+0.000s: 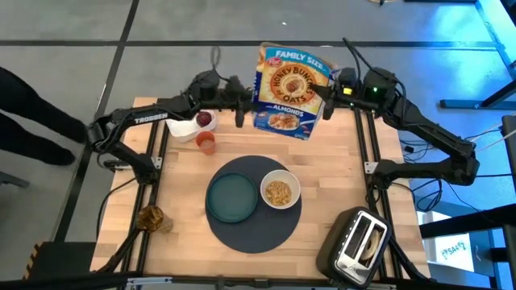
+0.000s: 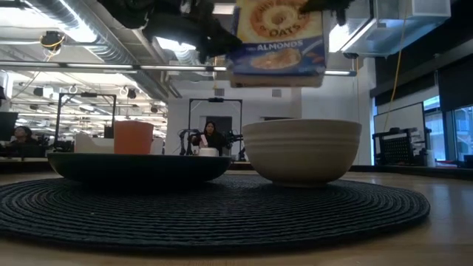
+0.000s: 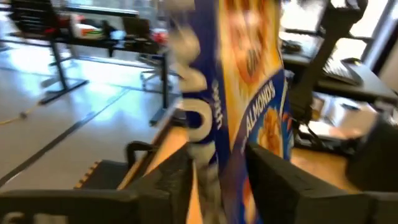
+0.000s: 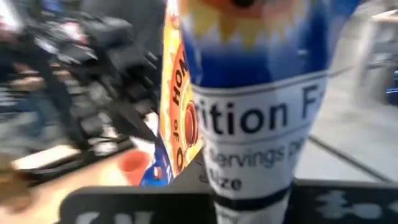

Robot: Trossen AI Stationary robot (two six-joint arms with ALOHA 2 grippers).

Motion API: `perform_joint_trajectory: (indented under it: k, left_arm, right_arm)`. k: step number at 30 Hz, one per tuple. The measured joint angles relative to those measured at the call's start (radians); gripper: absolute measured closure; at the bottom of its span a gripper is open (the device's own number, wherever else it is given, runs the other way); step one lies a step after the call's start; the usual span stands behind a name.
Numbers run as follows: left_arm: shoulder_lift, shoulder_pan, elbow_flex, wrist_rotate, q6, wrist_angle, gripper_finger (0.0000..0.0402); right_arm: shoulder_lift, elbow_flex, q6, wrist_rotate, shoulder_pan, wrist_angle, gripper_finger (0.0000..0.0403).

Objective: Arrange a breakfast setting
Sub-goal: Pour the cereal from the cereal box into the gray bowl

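A blue and yellow cereal box (image 1: 290, 89) hangs above the table's far edge, clear of the wood in the low view (image 2: 277, 44). My left gripper (image 1: 242, 111) is opening at its left side and my right gripper (image 1: 326, 95) is shut on its right side. On the round dark-navy mat (image 1: 256, 234) sit the teal plate (image 1: 232, 197) and the white bowl (image 1: 280, 192), which holds cereal. The orange cup (image 1: 206, 143) and the red apple (image 1: 205, 119) in a white dish stand at the far left. The bagel (image 1: 151, 217) sits in the toaster at the near right. No cutlery shows. My left gripper is letting go of the box's left narrow side (image 3: 211, 155), coming level from the table's left. The box stands between them, lifted clear of the table. My right gripper pinches the box's right narrow side with the nutrition panel (image 4: 255, 155) between its two fingers (image 4: 336, 202), coming level from the table's right. The box is lifted clear.
A black toaster (image 1: 359, 242) stands at the table's near right corner. Bare wood shows on the right between the mat and the table's right edge. People sit at desks in the room behind.
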Motion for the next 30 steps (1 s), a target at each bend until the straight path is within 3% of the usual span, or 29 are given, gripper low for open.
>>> perform_joint_trajectory:
  k: [9, 14, 19, 23, 30]
  left_arm:
    - [-0.135, 0.084, 0.000, -0.100, -0.047, -0.258, 0.0167]
    - [-0.164, 0.082, 0.000, -0.127, -0.047, -0.397, 0.0154]
    - [-0.164, 0.081, 0.000, -0.127, -0.047, -0.436, 0.0155]
    - [-0.164, 0.070, 0.000, -0.131, -0.047, -0.437, 0.0155]
    - [-0.164, 0.045, 0.000, -0.151, -0.047, -0.444, 0.0155]
  right_arm:
    - [-0.187, -0.343, 0.051, 0.463, 0.121, 0.045, 0.0403]
    - [-0.262, -0.505, 0.109, 0.660, 0.222, 0.042, 0.0403]
    - [-0.281, -0.607, 0.118, 0.875, 0.315, 0.047, 0.0403]
    - [-0.282, -0.653, 0.146, 0.932, 0.357, 0.051, 0.0403]
    - [-0.282, -0.677, 0.181, 0.911, 0.362, 0.037, 0.0390]
